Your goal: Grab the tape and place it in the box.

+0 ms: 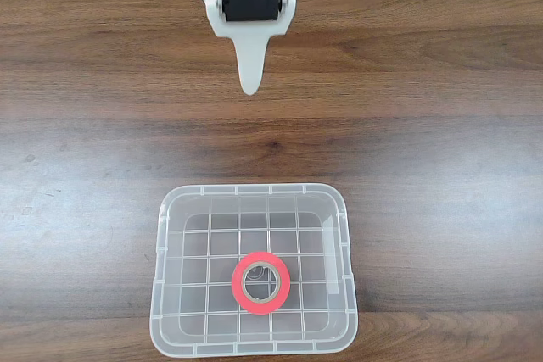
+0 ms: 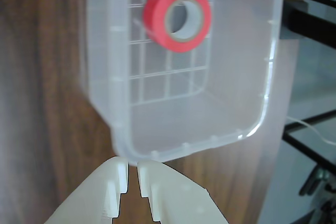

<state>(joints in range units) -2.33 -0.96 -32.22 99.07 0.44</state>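
White plastic jaws (image 2: 133, 171) sit at six o'clock in the wrist view, nearly closed on nothing, just short of the box (image 2: 257, 124) rim. Beyond, the red tape (image 2: 178, 18) lies flat on the box's gridded floor. In the fixed view the tape (image 1: 261, 282) sits at six o'clock, the arm at twelve, over the wooden tabletop (image 1: 441, 125).
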